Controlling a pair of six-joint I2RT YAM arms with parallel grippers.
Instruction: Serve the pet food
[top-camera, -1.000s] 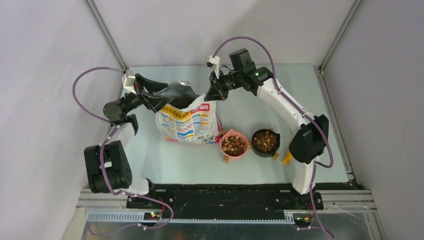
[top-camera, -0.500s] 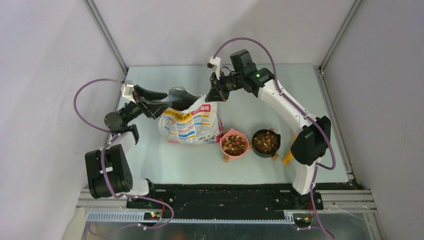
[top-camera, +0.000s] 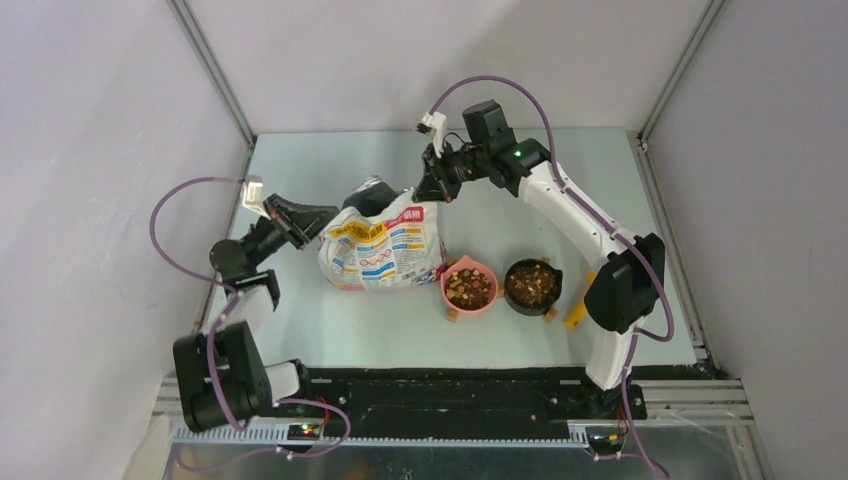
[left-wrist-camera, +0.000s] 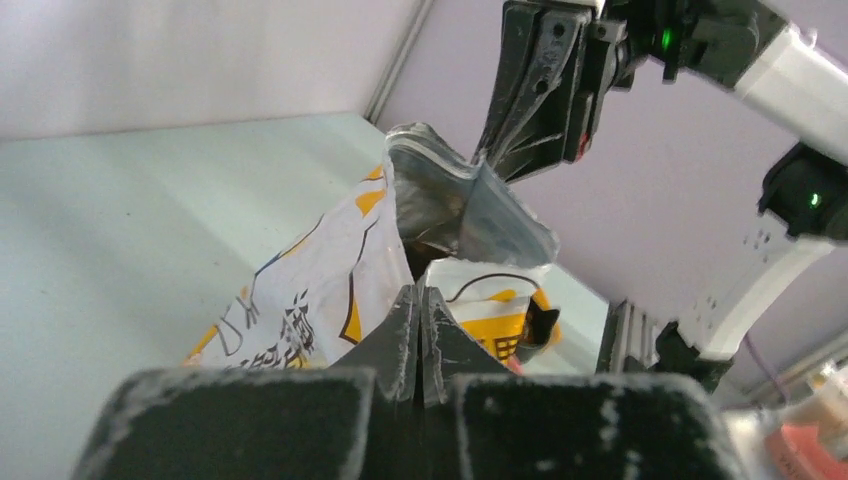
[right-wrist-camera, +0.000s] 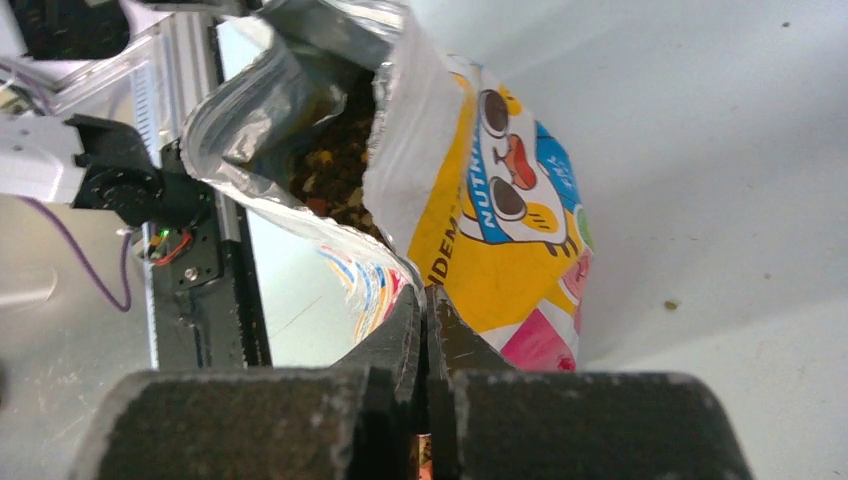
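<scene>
Brown pet food (top-camera: 467, 290) fills pink bowl (top-camera: 446, 282); right pincer (top-camera: 428, 190) pinches bag (top-camera: 385, 250).

A glossy bag (top-camera: 385, 245) stands open-topped on the pale counter (top-camera: 330, 320). At its four o'clock sits a pink bowl (top-camera: 446, 297), with a black bowl (top-camera: 508, 280) just beside it at three o'clock.

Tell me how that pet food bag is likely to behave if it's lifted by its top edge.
The bag will probably be floppy: its foil mouth is already creased and folded where the right fingers pinch it. Kibble shows inside, so it is likely bottom-heavy and may sag or swing. The glossy film could slip from so thin a pinch.
</scene>
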